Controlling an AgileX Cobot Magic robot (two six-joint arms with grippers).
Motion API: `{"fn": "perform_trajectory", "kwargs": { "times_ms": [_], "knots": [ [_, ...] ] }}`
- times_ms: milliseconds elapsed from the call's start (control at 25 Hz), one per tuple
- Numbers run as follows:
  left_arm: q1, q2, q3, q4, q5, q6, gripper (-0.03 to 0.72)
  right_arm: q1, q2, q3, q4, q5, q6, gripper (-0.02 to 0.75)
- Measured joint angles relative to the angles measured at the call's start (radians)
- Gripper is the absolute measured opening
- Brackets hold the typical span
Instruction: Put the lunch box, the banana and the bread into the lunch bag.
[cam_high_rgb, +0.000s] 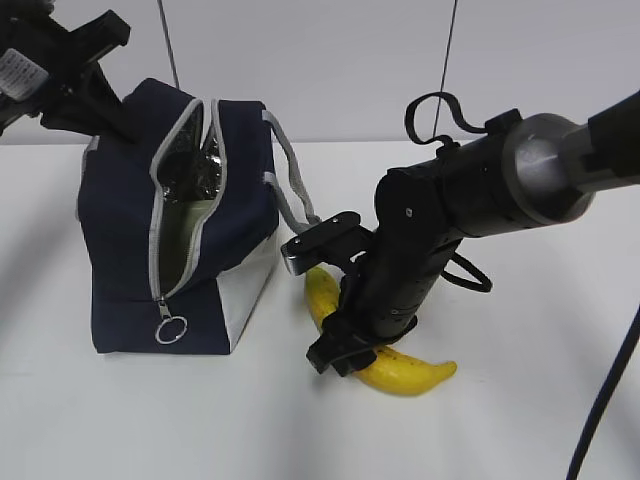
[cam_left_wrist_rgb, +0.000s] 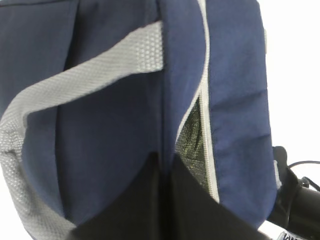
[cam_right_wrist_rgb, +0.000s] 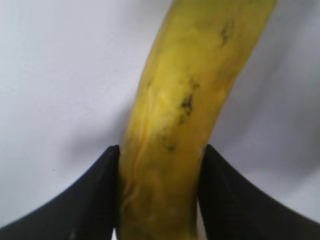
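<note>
Right wrist view: banana (cam_right_wrist_rgb: 172, 125) between right end effector (cam_right_wrist_rgb: 159, 192) fingers, touching both.

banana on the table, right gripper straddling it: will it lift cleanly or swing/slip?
The banana looks stiff, so it probably won't droop. It is long and curved, and the right gripper straddles its middle with the fingers against both sides, so it may pivot a little. The smooth, rounded skin could slip if pinched lightly.

I see a white counter (cam_high_rgb: 520, 420) carrying the unzipped lunch bag (cam_high_rgb: 120, 250), with the banana (cam_high_rgb: 400, 372) just beside it.
</note>
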Motion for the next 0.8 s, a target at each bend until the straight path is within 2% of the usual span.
{"fn": "perform_trajectory", "kwargs": {
  "times_ms": [80, 280, 600, 800],
  "knots": [
    [0.0, 0.0, 0.0, 0.007, 0.0, 0.0, -0.003, 0.0, 0.0, 0.0, -0.006, 0.009, 0.004, 0.312],
    [0.0, 0.0, 0.0, 0.012, 0.0, 0.0, -0.003, 0.0, -0.054, 0.0, -0.08, 0.086, 0.046, 0.309],
    [0.0, 0.0, 0.0, 0.013, 0.0, 0.001, -0.003, 0.0, -0.26, 0.0, -0.265, 0.329, 0.117, 0.309],
    [0.0, 0.0, 0.0, -0.011, 0.0, 0.001, -0.003, 0.0, -0.386, -0.011, -0.333, 0.392, 0.151, 0.309]
  ]
}}
